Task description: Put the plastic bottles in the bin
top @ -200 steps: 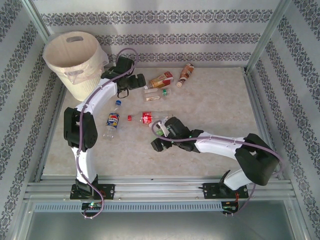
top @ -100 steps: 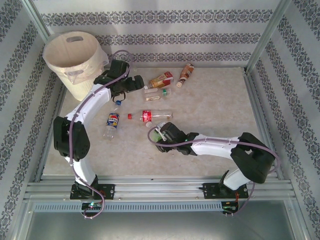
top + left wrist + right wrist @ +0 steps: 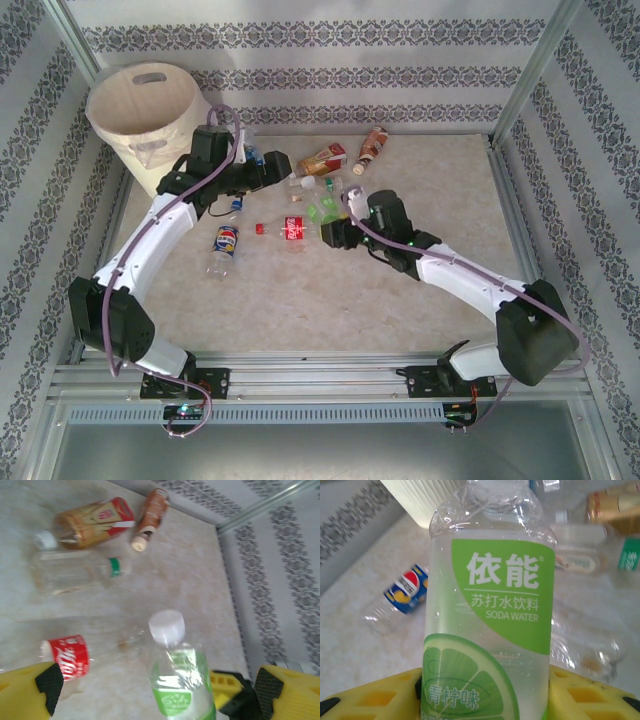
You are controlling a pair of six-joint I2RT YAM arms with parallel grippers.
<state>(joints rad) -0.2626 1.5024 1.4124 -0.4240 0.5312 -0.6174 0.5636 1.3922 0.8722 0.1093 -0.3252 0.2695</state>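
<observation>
At the far left corner of the bench stands the large cream-white round plastic bin. It is upright, with a handle slot in its wall and a thin liner folded over its rim. What lies inside it cannot be told. Just right of the bin hangs the left pincer, its yellow fingers wide apart. On the bench lie a clear plastic bottle with a blue label and, right of that, a clear bottle with a red label, both on their sides. The right pincer is clamped on a clear white-capped bottle with a lime-green label, gripping it low on its body. Behind it, toward the back wall, a clear bottle with a green band, an orange-and-red labelled bottle and a brown-labelled bottle lie on their sides.
</observation>
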